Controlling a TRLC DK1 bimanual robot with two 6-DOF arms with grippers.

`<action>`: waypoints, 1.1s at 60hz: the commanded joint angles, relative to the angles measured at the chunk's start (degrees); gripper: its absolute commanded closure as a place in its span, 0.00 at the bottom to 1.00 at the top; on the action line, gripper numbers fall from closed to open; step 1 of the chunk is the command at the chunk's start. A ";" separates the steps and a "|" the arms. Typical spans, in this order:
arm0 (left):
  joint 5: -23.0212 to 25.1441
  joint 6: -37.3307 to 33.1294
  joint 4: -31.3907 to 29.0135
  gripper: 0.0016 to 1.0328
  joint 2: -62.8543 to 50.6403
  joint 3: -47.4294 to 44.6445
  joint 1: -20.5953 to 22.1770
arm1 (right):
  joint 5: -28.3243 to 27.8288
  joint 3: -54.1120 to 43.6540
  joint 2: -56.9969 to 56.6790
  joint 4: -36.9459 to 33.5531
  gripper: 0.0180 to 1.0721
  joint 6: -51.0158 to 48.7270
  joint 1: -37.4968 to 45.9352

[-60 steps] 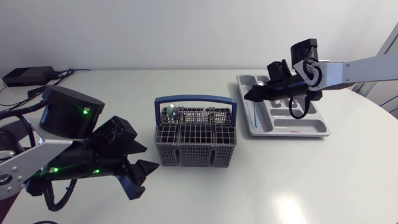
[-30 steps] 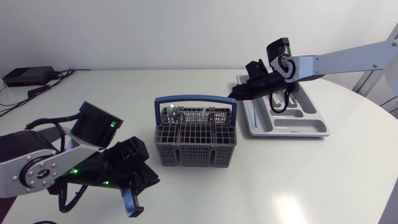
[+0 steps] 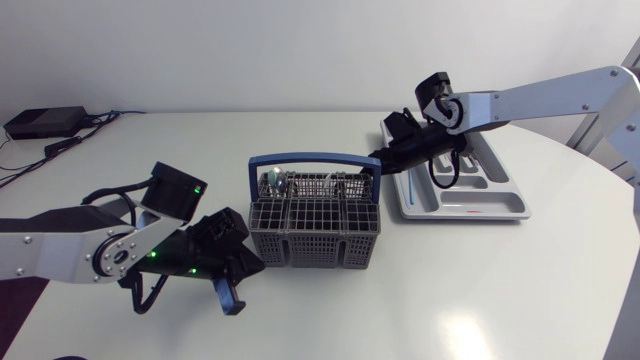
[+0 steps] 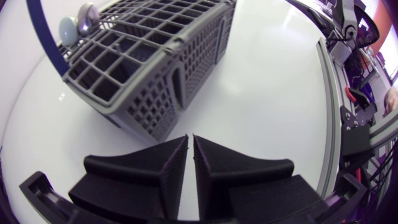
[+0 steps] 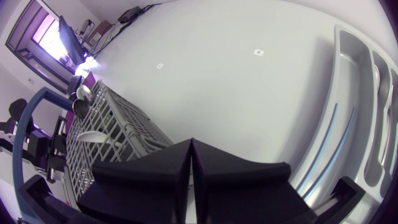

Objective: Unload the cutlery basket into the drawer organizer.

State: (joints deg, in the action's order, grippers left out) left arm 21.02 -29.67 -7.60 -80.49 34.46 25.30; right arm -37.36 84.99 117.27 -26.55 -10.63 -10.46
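Note:
The grey cutlery basket (image 3: 315,228) with a blue handle (image 3: 313,158) stands mid-table; spoon heads (image 3: 275,182) show in its back left compartment. My left gripper (image 3: 252,268) lies low at the basket's front left corner, shut on nothing. In the left wrist view the basket (image 4: 149,74) is just ahead of the closed fingertips (image 4: 189,140). My right gripper (image 3: 376,162), also shut and empty, hovers at the handle's right end, between the basket and the grey drawer organizer (image 3: 470,212). From the right wrist the basket (image 5: 106,140) lies beside the gripper (image 5: 191,144), the organizer (image 5: 348,74) on the other side.
A blue-handled piece (image 5: 323,146) and a spoon (image 5: 378,118) lie in the organizer's long slots. A black box with cables (image 3: 45,122) sits at the table's far left back corner.
Both grippers have closed. The left arm moved down to the basket's front left corner. The right arm moved left from above the organizer to the handle's right end.

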 commanded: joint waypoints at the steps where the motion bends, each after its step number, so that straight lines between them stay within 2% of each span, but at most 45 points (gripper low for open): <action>1: 0.61 -1.35 1.71 0.84 -1.60 2.28 -1.92 | -0.96 -3.96 -2.31 -1.14 0.94 -2.11 -0.18; 23: 0.52 -1.97 7.51 0.84 -6.17 4.04 -6.67 | -2.80 -20.83 -16.90 -0.44 0.94 -4.57 -0.70; 37: 0.61 -2.59 8.30 0.84 -8.98 6.24 -7.46 | -2.63 -30.50 -26.31 -0.44 0.94 -2.64 -6.15; 44: 0.61 -2.23 8.47 0.84 -10.30 7.73 -6.84 | -1.31 -31.90 -28.86 -0.53 0.94 -0.88 -9.58; 55: -0.10 -1.97 8.39 0.84 -10.21 8.61 -6.32 | 0.54 -32.26 -32.90 -1.93 0.94 -0.44 -10.55; 66: -0.10 -1.97 7.77 0.84 -5.82 8.43 -11.41 | 1.42 -30.23 -32.11 -1.93 0.94 -1.67 -7.56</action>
State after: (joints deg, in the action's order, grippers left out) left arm 20.58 -30.72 0.05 -88.84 41.76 16.29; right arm -35.97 53.41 85.10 -28.64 -12.21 -18.94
